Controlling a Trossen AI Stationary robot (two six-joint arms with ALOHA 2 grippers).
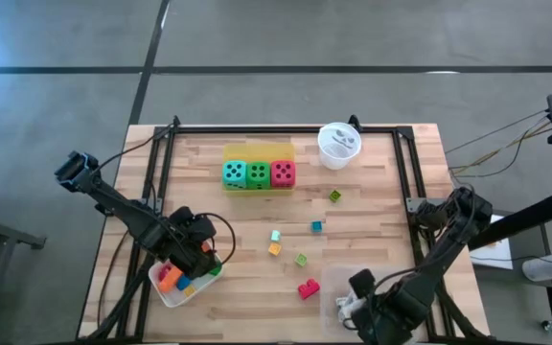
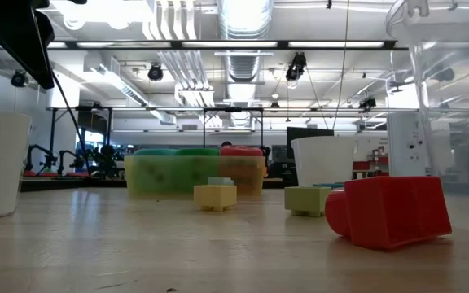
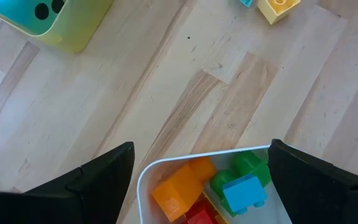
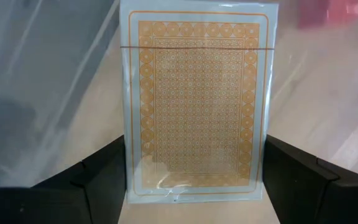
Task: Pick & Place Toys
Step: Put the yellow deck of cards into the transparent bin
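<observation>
My right gripper (image 1: 357, 305) (image 4: 196, 142) points down at the near right of the table, shut on a playing card (image 4: 196, 106) with an orange patterned back, over the clear tray (image 1: 338, 284). My left gripper (image 1: 197, 263) (image 3: 201, 148) hangs open above the white tray (image 3: 143, 186), which holds orange (image 3: 178, 190), green (image 3: 247, 167), blue (image 3: 244, 193) and red blocks. Loose blocks lie mid-table: red (image 1: 308, 288), green (image 1: 301, 259), orange (image 1: 274, 248), blue (image 1: 316, 226). Teal (image 1: 234, 173), green (image 1: 258, 173) and red (image 1: 283, 172) dice sit in the yellow tray (image 1: 257, 151). My right gripper holds the card between its two fingers by the two long edges (image 4: 129, 177), near one short end. The fingers come from above, pointing down, and lie across the card. The card lies flat, back up. Whether it rests on the tray, I cannot tell.
A round white cup (image 1: 338, 146) stands at the far right, with a small green block (image 1: 334, 195) in front of it. A black frame (image 1: 166, 153) runs along the table's left, far and right sides. Bare wood lies between the dice and the loose blocks.
</observation>
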